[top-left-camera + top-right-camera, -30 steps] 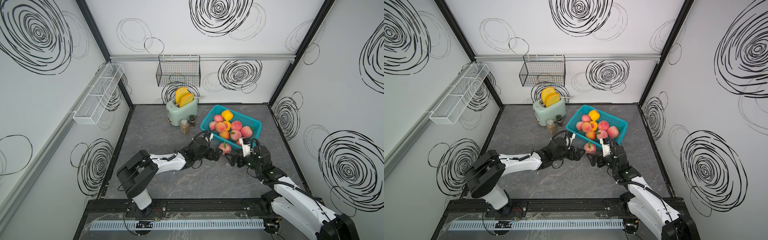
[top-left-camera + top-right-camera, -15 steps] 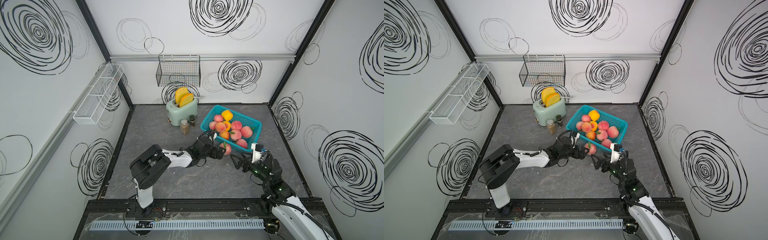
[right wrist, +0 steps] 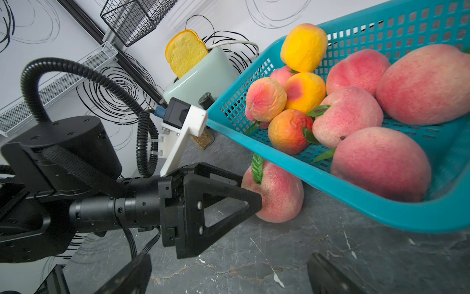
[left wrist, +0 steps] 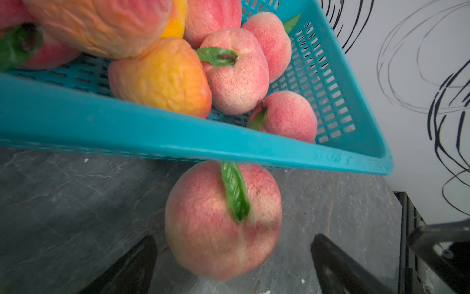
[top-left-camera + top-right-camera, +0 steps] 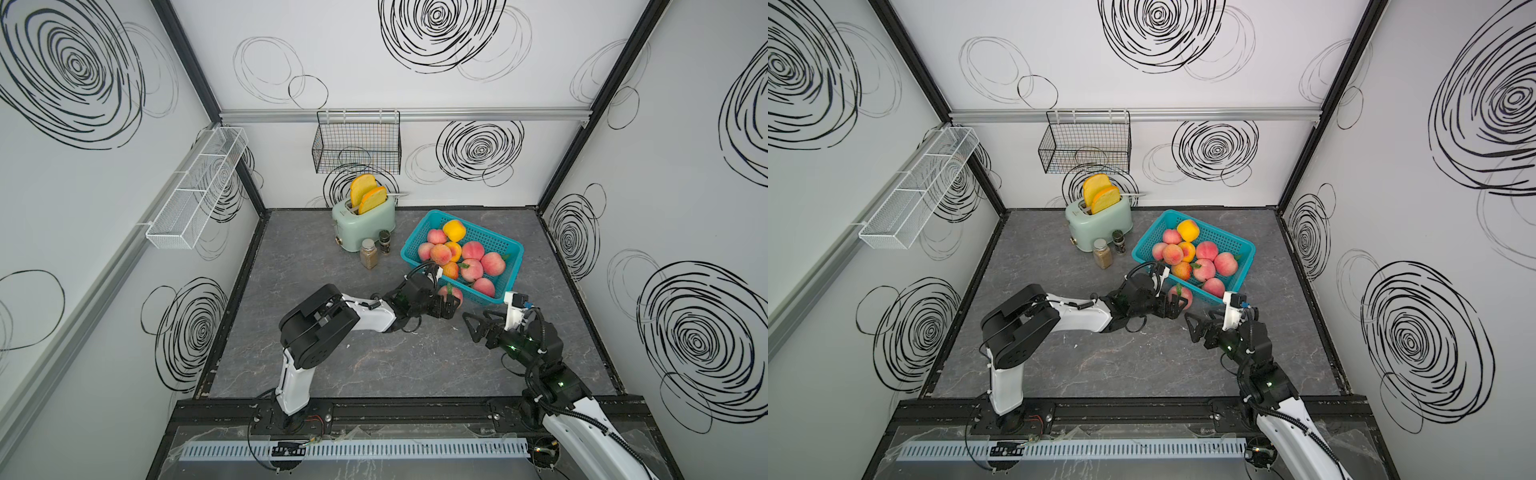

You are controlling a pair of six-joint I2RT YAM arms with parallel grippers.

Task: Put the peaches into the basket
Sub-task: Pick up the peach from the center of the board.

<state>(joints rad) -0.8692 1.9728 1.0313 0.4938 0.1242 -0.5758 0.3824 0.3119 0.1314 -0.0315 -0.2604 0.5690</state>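
The left gripper [image 5: 448, 306] stands with its jaws spread wide on either side of one loose pink peach [image 5: 452, 294], which its wrist view shows sitting between the two black fingers [image 4: 132, 264]; the pictures do not settle whether a finger touches the fruit. That loose pink peach [image 4: 221, 221], green leaf on top, rests on the grey tabletop [image 5: 374, 365] right against the outside of the near long wall of the teal basket [image 5: 514, 266], at about six o'clock from the basket's middle in both top views. Inside the basket lie the other peaches [image 5: 472, 251], a heap of pink ones with a few yellow-orange ones, filling most of the floor. The left arm reaches in from about eight o'clock of the loose fruit. The right gripper [image 5: 473, 324] hangs near it at about five o'clock, apart from peach and basket, its jaws also wide apart with nothing between them, its wrist view looking past the left gripper [image 3: 250, 201] at the fruit. At about nine o'clock from the basket stand two spice jars [image 5: 368, 254], and beyond them at ten o'clock a mint-green toaster [image 5: 365, 224] with two toast slices [image 5: 365, 195] upright in it. Above the toaster a black wire basket [image 5: 357, 147] hangs on the back wall, and a long white mesh rack [image 5: 195, 195] on the wall at nine o'clock.
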